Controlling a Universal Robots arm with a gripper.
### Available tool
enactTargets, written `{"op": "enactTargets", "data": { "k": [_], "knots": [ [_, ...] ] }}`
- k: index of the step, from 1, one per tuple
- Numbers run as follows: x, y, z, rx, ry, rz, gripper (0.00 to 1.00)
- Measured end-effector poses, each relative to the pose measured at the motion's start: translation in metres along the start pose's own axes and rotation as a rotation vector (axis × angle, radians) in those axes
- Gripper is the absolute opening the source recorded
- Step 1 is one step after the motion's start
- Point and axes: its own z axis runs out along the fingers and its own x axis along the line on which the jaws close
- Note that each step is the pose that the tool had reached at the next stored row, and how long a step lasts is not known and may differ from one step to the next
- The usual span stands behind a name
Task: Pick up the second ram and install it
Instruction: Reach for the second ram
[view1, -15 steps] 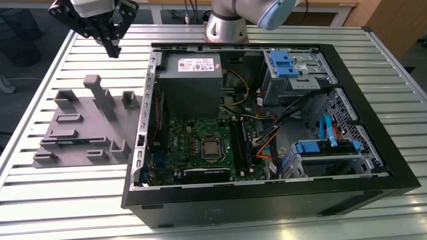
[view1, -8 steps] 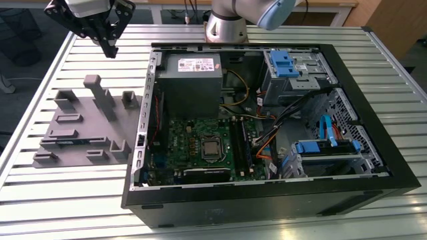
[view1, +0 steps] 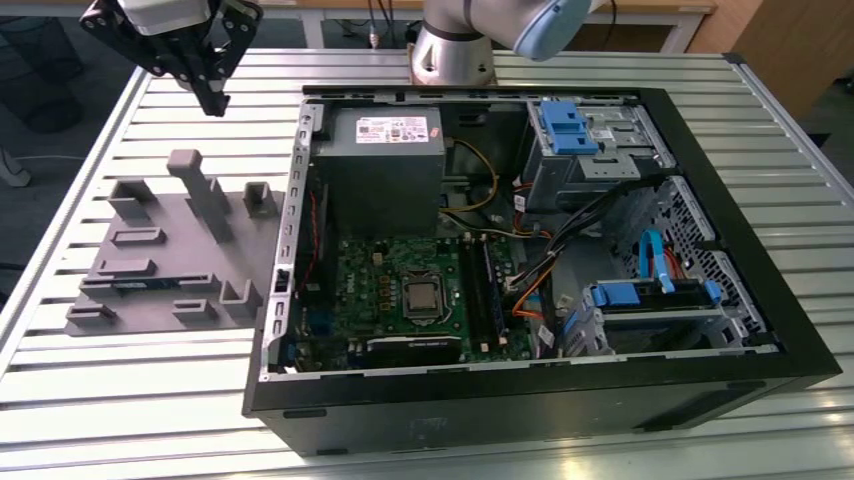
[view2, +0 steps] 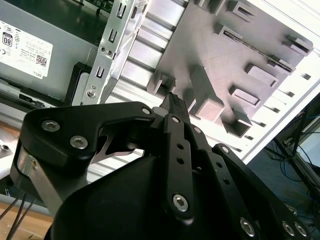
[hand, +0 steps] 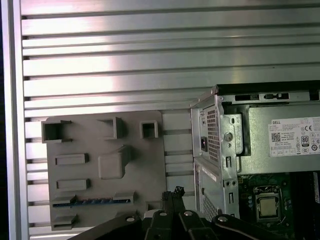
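The gripper (view1: 214, 103), its jaws apparently drawn together on nothing, hangs high over the slatted table (view1: 160, 420) near the grey fixture (hand: 80, 142), whose slot retains the second ram (hand: 92, 201) on edge, its long upper edge exposed for grasping.

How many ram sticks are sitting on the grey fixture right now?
1: the second ram lies in a long slot of the grey fixture beside the computer case. Its upright pegs could hide another.

white label (view1: 391, 130) w/ small print, on grey PSU (view1: 380, 190)
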Motion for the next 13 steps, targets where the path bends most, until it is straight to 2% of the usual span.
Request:
{"op": "enactTargets", "data": {
  "k": [13],
  "knots": [
    [0.0097,-0.0007,0.0001,-0.0001,-0.0001,0.000,0.11]
  ]
}}
